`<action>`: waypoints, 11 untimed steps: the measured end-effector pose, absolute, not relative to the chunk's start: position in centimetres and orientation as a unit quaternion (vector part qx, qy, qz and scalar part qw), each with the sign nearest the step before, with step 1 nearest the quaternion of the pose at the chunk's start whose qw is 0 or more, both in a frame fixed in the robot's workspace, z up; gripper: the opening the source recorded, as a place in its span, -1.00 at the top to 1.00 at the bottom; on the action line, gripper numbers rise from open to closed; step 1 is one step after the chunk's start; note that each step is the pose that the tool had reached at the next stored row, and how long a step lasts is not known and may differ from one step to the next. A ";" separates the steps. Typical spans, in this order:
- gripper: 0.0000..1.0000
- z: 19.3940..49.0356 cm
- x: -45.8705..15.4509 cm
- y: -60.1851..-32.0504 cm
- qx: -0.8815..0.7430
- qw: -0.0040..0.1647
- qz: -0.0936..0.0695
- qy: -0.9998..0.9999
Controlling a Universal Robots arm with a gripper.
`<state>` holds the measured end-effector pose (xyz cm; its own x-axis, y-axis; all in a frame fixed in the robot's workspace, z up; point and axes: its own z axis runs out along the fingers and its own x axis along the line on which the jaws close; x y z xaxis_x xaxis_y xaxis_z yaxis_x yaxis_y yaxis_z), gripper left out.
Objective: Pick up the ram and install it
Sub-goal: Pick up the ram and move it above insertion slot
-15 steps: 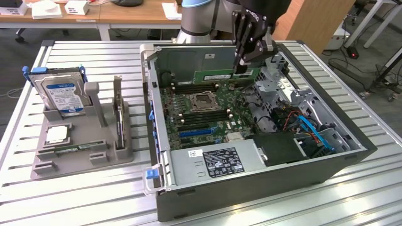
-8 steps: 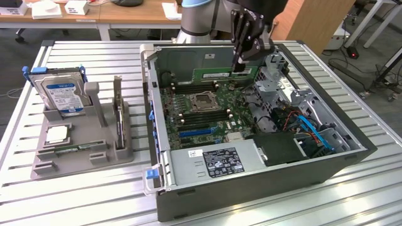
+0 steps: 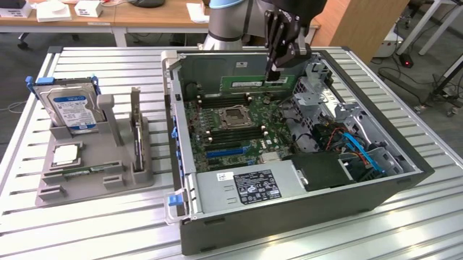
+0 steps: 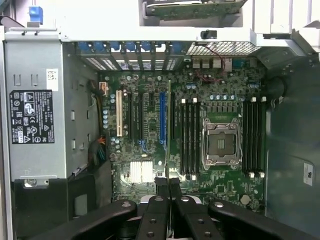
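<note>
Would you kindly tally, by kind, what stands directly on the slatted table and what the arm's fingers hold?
Computer case: 1
Grey parts stand: 1
Ram, clamped in the shut fingers: 1
Total: 3

A lab, with slatted worktable (image 3: pixel 101 222) and desks (image 3: pixel 145 16).

The arm (image 3: pixel 230 24) is cut off by the exterior view's top edge, the gripper (image 3: pixel 276 80) covers part of the ram (image 3: pixel 246 83), the grey holder (image 3: pixel 94 162) hides the hard drive's (image 3: pixel 71 107) lower end, and the power supply label's (image 3: pixel 250 187) print is too small to read.
</note>
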<state>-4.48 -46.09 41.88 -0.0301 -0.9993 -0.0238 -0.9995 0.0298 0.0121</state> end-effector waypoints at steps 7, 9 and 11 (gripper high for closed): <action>0.79 41.8 -4.5 -44.6 -0.694 0.004 0.013 0.720; 0.79 41.8 -4.5 -44.1 -0.694 0.004 0.013 0.720; 0.79 41.8 -4.5 -43.6 -0.694 0.004 0.012 0.720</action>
